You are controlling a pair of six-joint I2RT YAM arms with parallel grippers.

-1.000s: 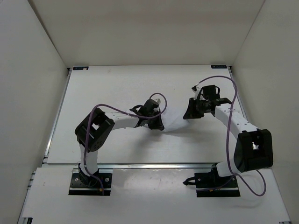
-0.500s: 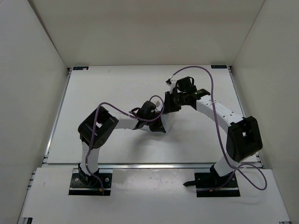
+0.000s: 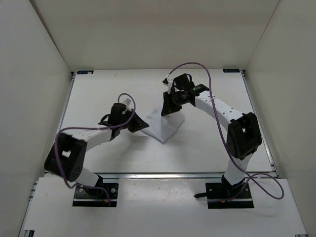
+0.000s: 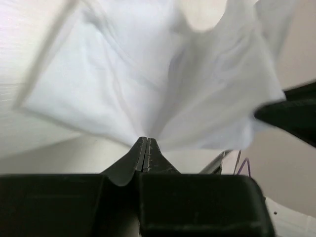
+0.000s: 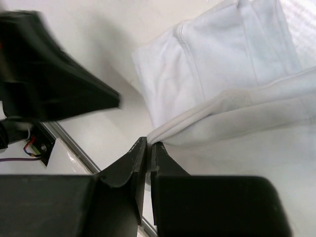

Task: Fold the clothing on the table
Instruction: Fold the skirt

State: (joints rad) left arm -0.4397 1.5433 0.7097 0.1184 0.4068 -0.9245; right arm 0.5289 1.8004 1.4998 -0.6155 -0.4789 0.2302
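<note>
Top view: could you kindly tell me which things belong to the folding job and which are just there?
Job: clothing, table, left pincer, right pincer, both shut on the clothing.
Just there: purple cables, side walls, corner brackets.

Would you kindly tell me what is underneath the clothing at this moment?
Only the table shows around the clothing, pinched by the left gripper and the right gripper; the patch beneath it is covered from view.

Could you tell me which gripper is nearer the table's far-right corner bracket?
Right. The right gripper, shut on the clothing, is left of the corner bracket and nearer the robot; the left gripper, also pinching the clothing, is farther left and nearer still.
</note>
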